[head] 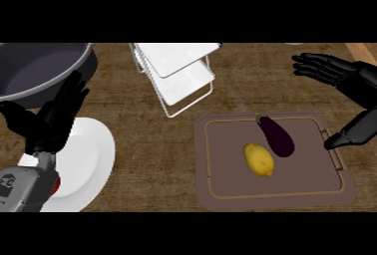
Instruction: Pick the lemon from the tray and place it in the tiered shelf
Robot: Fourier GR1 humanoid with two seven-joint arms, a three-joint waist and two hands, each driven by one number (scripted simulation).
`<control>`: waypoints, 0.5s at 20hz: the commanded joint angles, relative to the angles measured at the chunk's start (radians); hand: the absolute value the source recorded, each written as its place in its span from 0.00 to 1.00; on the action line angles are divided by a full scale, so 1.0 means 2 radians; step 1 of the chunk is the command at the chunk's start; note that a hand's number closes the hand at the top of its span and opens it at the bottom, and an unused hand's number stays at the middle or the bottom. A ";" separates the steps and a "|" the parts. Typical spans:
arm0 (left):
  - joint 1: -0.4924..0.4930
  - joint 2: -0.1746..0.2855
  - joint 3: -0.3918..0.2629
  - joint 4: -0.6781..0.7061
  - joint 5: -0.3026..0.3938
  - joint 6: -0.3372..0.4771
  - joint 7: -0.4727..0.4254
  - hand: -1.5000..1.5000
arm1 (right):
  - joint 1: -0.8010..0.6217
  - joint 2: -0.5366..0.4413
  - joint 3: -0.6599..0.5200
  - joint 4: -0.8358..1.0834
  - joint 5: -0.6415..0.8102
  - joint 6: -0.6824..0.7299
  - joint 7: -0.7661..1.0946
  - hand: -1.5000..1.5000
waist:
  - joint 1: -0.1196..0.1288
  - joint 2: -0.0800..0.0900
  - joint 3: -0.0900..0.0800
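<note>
You are looking down on a brown wood-grained counter (147, 149). Take the brown rectangular tray (309, 182) with rounded corners as your landmark; it lies toward the lower right.

Far to the tray's upper left you see a dark grey round pot (37, 69), cut off by the edge of the view. Left of the tray, well apart from it, lies a white round plate (92, 154). Above the tray and a little to its left stands the white tiered shelf (180, 57) on a thin wire frame, with flat white levels and nothing visible on them.

Your left hand (52, 119) shows far left of the tray, over the plate's upper edge and just below the pot. Its fingers are straight and point up, holding nothing, and the grey forearm (22, 189) rises from the lower left corner.

Your right hand (342, 72) hovers above the tray's upper right corner with its fingers spread and pointing left. The thumb (352, 133) hangs down beside the tray's right rim. The hand is open and empty.

On the tray lies a dark purple slender eggplant (277, 135). The yellow oval lemon (259, 159) rests near the tray's middle, just beside the eggplant at its lower left, well apart from both hands.
</note>
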 commanded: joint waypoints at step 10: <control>0.001 0.006 0.012 -0.013 -0.004 -0.006 0.004 0.50 | -0.008 -0.066 0.155 -0.225 0.283 -0.028 0.113 0.00 | 0.002 0.000 0.001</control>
